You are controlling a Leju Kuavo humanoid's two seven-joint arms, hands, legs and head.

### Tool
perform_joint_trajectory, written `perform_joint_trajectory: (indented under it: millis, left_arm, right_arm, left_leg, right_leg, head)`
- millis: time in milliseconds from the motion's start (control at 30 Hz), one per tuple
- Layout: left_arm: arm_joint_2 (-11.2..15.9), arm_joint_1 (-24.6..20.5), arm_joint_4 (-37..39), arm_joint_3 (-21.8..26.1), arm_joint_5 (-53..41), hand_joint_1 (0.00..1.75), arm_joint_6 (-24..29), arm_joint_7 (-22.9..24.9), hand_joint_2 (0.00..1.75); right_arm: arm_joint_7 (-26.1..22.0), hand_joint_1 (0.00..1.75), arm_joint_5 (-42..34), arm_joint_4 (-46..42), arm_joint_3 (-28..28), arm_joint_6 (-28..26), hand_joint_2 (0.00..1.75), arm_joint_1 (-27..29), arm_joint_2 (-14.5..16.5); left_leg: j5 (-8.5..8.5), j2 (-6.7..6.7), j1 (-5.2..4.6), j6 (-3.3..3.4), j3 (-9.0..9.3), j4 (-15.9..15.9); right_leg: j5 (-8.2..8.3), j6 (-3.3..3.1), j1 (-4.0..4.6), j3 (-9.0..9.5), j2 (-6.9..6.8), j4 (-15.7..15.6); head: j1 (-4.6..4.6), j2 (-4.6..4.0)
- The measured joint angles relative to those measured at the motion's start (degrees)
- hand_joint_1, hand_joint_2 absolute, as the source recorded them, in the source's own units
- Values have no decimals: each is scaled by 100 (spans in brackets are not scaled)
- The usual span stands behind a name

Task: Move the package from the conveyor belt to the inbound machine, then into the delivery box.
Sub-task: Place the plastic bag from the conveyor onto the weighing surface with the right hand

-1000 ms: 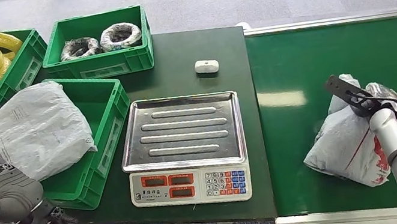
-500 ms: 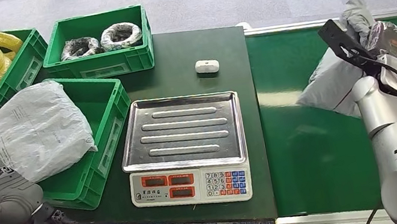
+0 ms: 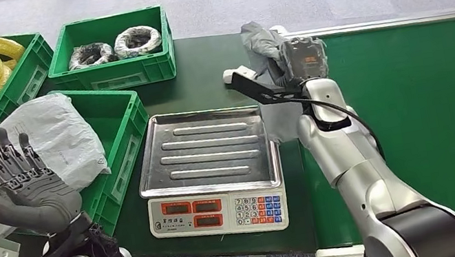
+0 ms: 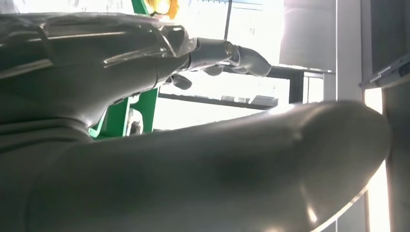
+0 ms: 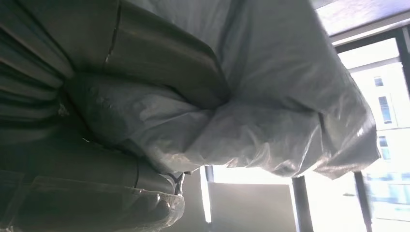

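The robot's right hand grips the grey plastic package, its fingers wrapped into the crumpled bag, so the load hangs clear of every surface. The package is off the green conveyor belt and hovers at the far right corner of the weighing scale, with its bulk just beyond the fingers and above the edge of the steel pan. That placement suits the first drop-off: the scale appears to be the inbound machine, and the hand needs only to come lower and further over the pan before letting go.

The left hand is held up, palm open, fingers spread wide and holding nothing. It hovers beside the nearest green crate, likely the delivery box, which already holds a white bagged parcel.
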Motion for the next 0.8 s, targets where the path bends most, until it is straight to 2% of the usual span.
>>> perform_joint_trajectory:
  millis: [433, 800]
  left_arm:
    - [-95, -166, 181, -117, -12, 0, 0, 0, 0]
    - [-167, -166, 71, 21, -100, 0, -263, 0, 0]
  right_arm:
    - [-316, 174, 220, 490, 738, -111, 175, -131, 643]
    - [-636, 173, -196, 529, 1984, -244, 175, -132, 916]
  left_leg:
    - [-2, 11, 1, 1, -6, -1]
    - [-2, 3, 0, 1, -6, 0]
  right_leg:
    - [1, 0, 1, -7, 7, -2]
    - [0, 0, 0, -6, 6, -3]
  head:
    - [1, 0]
    - [2, 0]
